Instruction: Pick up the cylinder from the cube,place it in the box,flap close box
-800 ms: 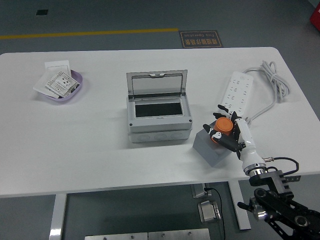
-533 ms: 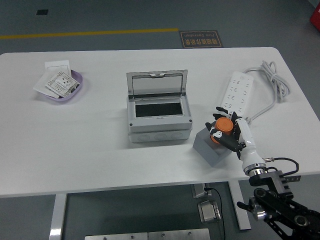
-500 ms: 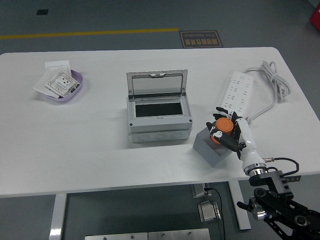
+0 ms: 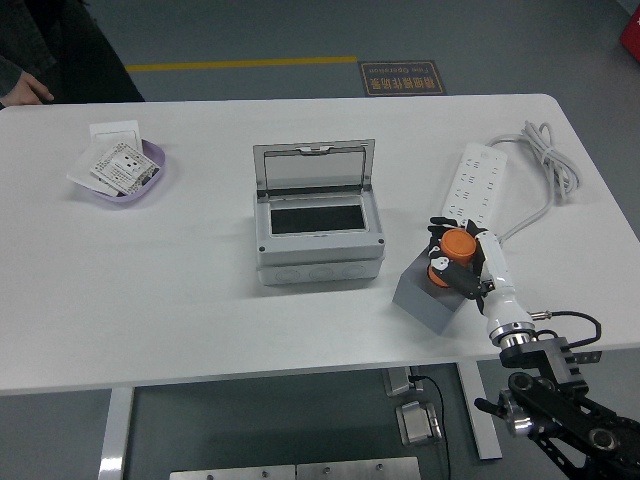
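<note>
Seemingly gripped, cylinder (image 4: 457, 243) half-hidden by robot hand (image 4: 462, 265)

White forearm shell, black-fingered right hand (image 4: 452, 262), silver wrist ring, black jointed arm with looping cable

A single head view looks forward and down from high on the robot's side of the white table (image 4: 200, 300). The table's near edge runs across the lower part of the frame, its far edge near the top, with grey floor beyond. Most of the tabletop fits in the frame, so the camera sits well back. The right arm enters from the lower right corner.
</note>
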You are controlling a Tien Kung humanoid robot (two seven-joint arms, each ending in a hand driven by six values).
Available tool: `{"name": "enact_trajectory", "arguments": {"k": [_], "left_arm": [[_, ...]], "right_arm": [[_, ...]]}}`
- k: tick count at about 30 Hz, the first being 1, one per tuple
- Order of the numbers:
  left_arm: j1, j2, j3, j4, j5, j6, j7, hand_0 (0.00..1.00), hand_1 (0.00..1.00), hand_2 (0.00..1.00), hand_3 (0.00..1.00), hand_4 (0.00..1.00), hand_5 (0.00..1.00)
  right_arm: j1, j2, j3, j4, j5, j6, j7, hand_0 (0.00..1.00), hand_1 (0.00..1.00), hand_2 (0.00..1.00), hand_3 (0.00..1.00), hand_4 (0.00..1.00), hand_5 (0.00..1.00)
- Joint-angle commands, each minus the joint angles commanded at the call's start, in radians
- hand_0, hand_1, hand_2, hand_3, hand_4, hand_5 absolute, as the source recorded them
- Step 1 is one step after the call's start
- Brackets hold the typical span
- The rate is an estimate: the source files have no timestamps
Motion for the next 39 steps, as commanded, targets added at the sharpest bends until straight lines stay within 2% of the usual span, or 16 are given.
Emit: {"name": "enact_trajectory", "arguments": {"k": [22, 24, 25, 30, 31, 36, 37, 39], "left_arm": [[0.006, -0.005, 0.026, 0.003, -0.023, -0.001, -0.005, 0.649, 0.688, 0.587, 0.592, 0.557, 0.119], [0.006, -0.006, 0.021, 0.003, -0.017, 0.000, -0.004, 0.649, 0.688, 0.587, 0.592, 0.557, 0.119], [0.006, -0.006, 0.015, 0.003, -0.012, 0.000, -0.003, 0.650, 0.691, 0.588, 0.593, 0.563, 0.125], [0.006, -0.006, -0.044, 0.004, 0.045, 0.002, 0.007, 0.650, 0.691, 0.588, 0.593, 0.563, 0.125], [0.005, -0.006, -0.050, 0.004, 0.050, 0.003, 0.008, 0.649, 0.691, 0.590, 0.594, 0.570, 0.134], [0.002, -0.005, -0.057, 0.004, 0.056, 0.004, 0.008, 0.649, 0.691, 0.590, 0.594, 0.570, 0.134], [0.002, -0.005, -0.060, 0.004, 0.059, 0.005, 0.008, 0.650, 0.692, 0.591, 0.594, 0.574, 0.142], [0.001, -0.004, -0.058, 0.004, 0.058, 0.005, 0.008, 0.650, 0.692, 0.591, 0.594, 0.574, 0.142]], "right_arm": [[0.028, -0.022, 0.019, 0.089, -0.107, -0.047, -0.047, 0.793, 0.726, 0.703, 0.630, 0.132, 0.002], [0.039, -0.023, 0.011, 0.094, -0.117, -0.052, -0.052, 0.793, 0.726, 0.703, 0.630, 0.132, 0.002], [0.047, -0.023, 0.005, 0.097, -0.123, -0.054, -0.056, 0.769, 0.703, 0.686, 0.610, 0.164, 0.002], [0.106, -0.024, -0.028, 0.106, -0.159, -0.064, -0.085, 0.769, 0.703, 0.686, 0.610, 0.164, 0.002], [0.125, -0.024, -0.037, 0.106, -0.170, -0.065, -0.096, 0.329, 0.411, 0.577, 0.526, 0.272, 0.002], [0.217, -0.018, -0.082, 0.098, -0.236, -0.066, -0.162, 0.329, 0.411, 0.577, 0.526, 0.272, 0.002], [0.238, -0.015, -0.091, 0.092, -0.252, -0.065, -0.178, 0.021, 0.188, 0.493, 0.486, 0.292, 0.002], [0.277, -0.008, -0.112, 0.075, -0.288, -0.063, -0.210, 0.021, 0.188, 0.493, 0.486, 0.292, 0.002]]}}
